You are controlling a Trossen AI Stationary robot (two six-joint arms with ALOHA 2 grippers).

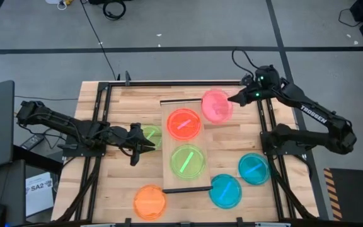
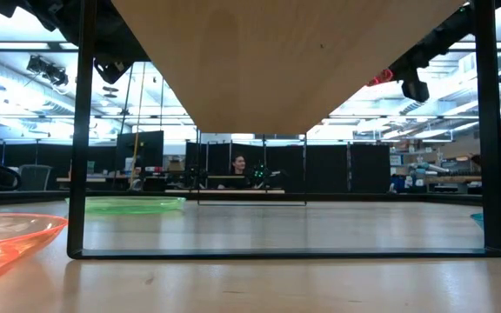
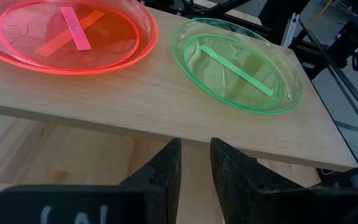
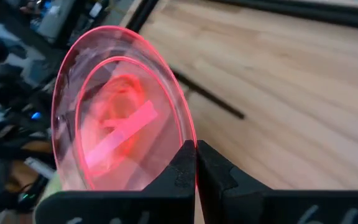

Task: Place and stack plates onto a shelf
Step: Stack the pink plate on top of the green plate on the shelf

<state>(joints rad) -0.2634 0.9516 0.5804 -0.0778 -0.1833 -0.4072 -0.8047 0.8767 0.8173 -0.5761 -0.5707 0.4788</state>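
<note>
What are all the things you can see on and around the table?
Shelf: one, light wood with dark end frames, middle of the table.
Stacked plates: two, pink on orange, on the shelf's far half.
Green plate on shelf: one, lime, on the shelf's near half.
Green plate on table: one, lime, left of the shelf by the left gripper.
Pink plate: one, held at its rim past the shelf's far right corner.
Blue plates: two, cyan, on the table right of the shelf.
Orange plate: one, near left part of the table.
Table: one, wood planks.
People: small figures in the room behind.
Left gripper: partly open, empty, left of the shelf.
Right gripper: shut on the pink plate.
</note>
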